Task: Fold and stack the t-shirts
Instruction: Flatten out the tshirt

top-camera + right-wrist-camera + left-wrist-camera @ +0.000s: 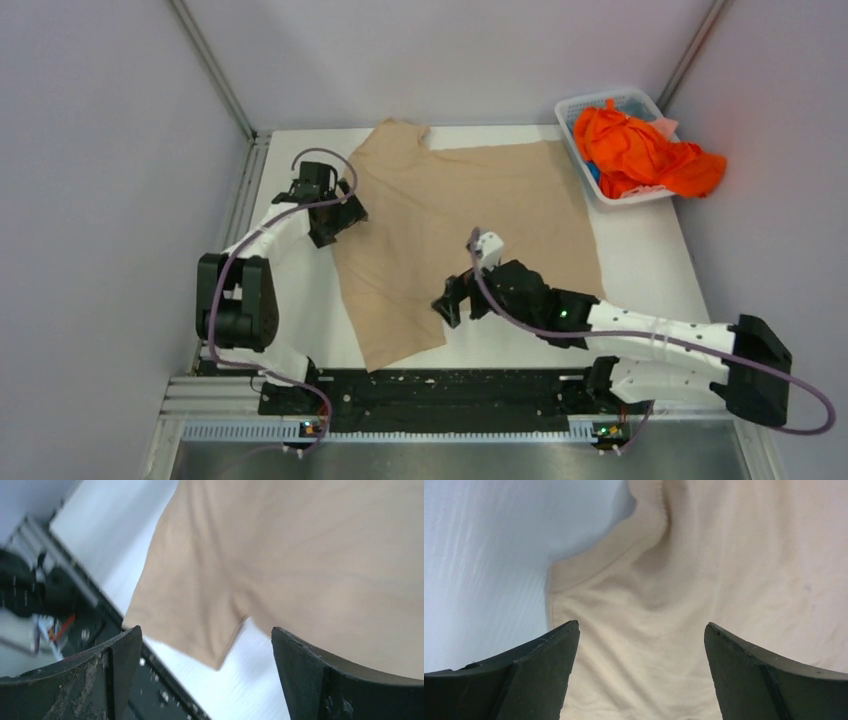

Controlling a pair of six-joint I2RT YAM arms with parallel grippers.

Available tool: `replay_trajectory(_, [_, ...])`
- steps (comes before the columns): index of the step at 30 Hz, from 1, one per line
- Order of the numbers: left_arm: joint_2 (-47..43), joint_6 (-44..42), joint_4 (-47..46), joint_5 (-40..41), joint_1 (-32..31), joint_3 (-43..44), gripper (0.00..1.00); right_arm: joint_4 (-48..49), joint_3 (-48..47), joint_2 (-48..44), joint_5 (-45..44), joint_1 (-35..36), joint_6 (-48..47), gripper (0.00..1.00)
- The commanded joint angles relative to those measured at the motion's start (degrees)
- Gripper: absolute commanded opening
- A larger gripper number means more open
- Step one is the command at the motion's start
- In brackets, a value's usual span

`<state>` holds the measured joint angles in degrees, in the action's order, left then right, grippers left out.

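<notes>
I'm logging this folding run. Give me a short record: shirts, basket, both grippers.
beige shirt: spread out on the table, not folded
orange shirts: bunched in the white basket, far right corner
left gripper: open, over the beige shirt's edge near the collar, holding nothing
right gripper: open, above the beige shirt's near edge, holding nothing

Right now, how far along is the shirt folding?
Barely begun. Done: the beige t-shirt lies spread on the table, unfolded. In hand: nothing; the left gripper and right gripper are open at its edges. Left: folding it, plus the orange t-shirts heaped in the basket.
</notes>
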<state>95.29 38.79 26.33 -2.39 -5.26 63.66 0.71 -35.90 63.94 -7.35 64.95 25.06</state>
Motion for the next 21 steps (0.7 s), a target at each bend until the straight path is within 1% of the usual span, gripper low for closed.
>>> replay_trajectory(1, [-11.0, -0.8, 4.5, 7.2, -6.0, 1.2, 0.99, -8.5, -0.8, -8.1, -12.6, -9.3, 8.4, 0.99])
replay_trajectory(3, [-15.0, 0.7, 6.4, 11.0, -9.9, -0.9, 0.99, -11.6, 0.6, -9.7, -8.0, -17.9, 11.4, 0.99])
replay_trajectory(6, [-22.1, 5.2, 8.1, 15.9, -17.0, -7.1, 0.99, -18.7, 1.9, -9.6, -8.8, -30.5, 14.8, 0.99])
replay_trajectory(8, [-27.2, 8.0, 7.9, 16.9, -23.3, -12.2, 0.99, -21.8, 2.3, -9.7, -6.7, -39.1, 16.6, 0.99])
replay_trajectory(10, [-30.6, 9.5, 8.7, 16.7, -29.4, -17.2, 0.99, -22.5, 2.9, -10.3, -4.3, -44.0, 17.1, 0.99])
replay_trajectory(13, [-34.3, 13.6, 15.3, 19.6, -39.5, -21.5, 0.99, -24.0, 4.0, -11.6, -6.2, -46.1, 17.8, 0.99])
replay_trajectory(16, [-35.7, 17.5, 19.5, 18.1, -47.8, -25.1, 0.97, -24.1, 4.9, -12.6, -7.6, -46.2, 18.2, 0.99])
replay_trajectory(19, [-35.1, 22.0, 21.1, 15.6, -53.7, -27.7, 0.92, -25.2, 5.0, -12.8, -8.8, -46.2, 18.1, 0.99])
replay_trajectory(21, [-34.3, 24.5, 20.7, 15.0, -55.8, -29.1, 0.87, -25.9, 5.4, -13.0, -10.0, -46.2, 18.0, 0.99])
